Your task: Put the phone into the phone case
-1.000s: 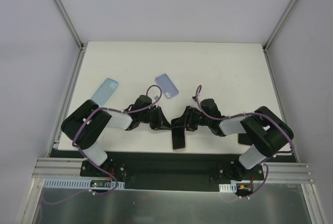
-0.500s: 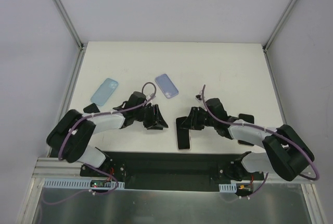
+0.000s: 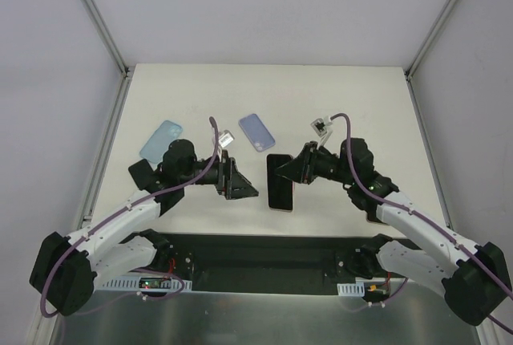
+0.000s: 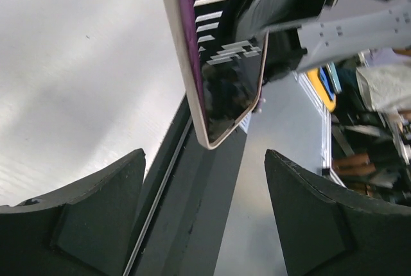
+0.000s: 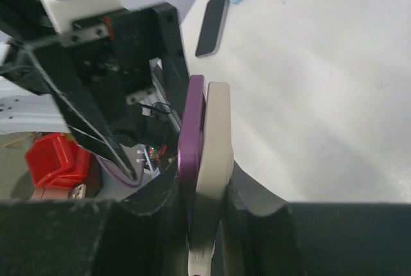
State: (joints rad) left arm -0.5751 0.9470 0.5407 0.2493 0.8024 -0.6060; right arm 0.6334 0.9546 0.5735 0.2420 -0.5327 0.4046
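The phone (image 3: pixel 280 183), dark-screened with a purple edge (image 5: pixel 191 135), lies against a beige phone case (image 5: pixel 215 141), and the purple edge stands proud of the case's rim. My right gripper (image 3: pixel 292 170) is shut on the pair, one finger on each face (image 5: pixel 205 189), and holds them above the table near its front middle. My left gripper (image 3: pixel 247 184) stands open just left of the phone with nothing between its fingers. In the left wrist view the phone's lower corner (image 4: pixel 228 77) and the case's rim (image 4: pixel 182 51) hang beyond the spread jaws (image 4: pixel 204 157).
A light blue case (image 3: pixel 161 140) lies at the left and a lavender one (image 3: pixel 256 131) at the middle back. A black flat object (image 3: pixel 143 172) sits by the left arm. The table's dark front rail (image 4: pixel 192 212) runs just below the grippers.
My left gripper has opened, let go of the phone and drawn back to the left. My right gripper has carried phone and case up and away from the front edge.
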